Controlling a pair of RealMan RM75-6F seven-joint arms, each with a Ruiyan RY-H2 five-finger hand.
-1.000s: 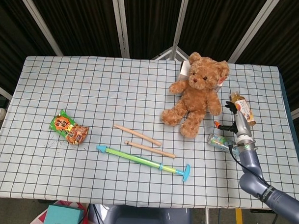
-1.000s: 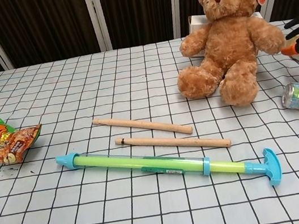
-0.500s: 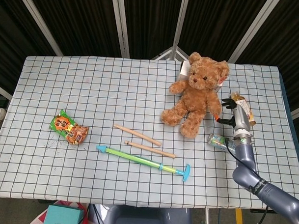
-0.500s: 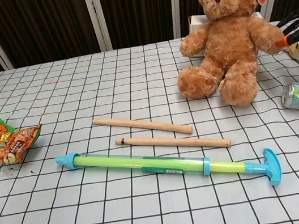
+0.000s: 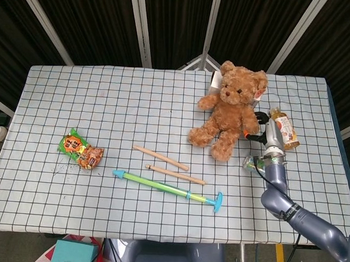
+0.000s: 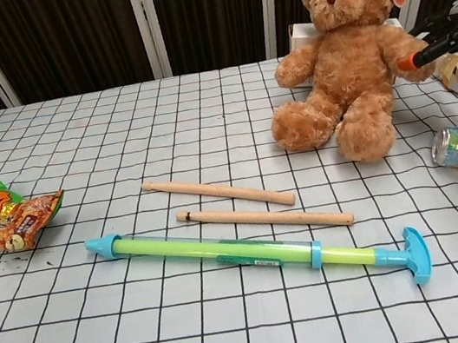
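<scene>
My head camera looks down from high up and sees the whole checked table (image 5: 107, 94). My chest camera sits low and close and looks across the table to the dark wall. Both see the teddy bear (image 5: 227, 113), the two sticks (image 5: 168, 165) and the water squirter (image 5: 167, 188).

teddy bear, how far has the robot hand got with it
Nothing is lifted yet: the teddy bear sits on the checked tablecloth. The right robot hand is beside its arm with fingers spread, and contact is unclear. Gripping and moving it remain.
</scene>
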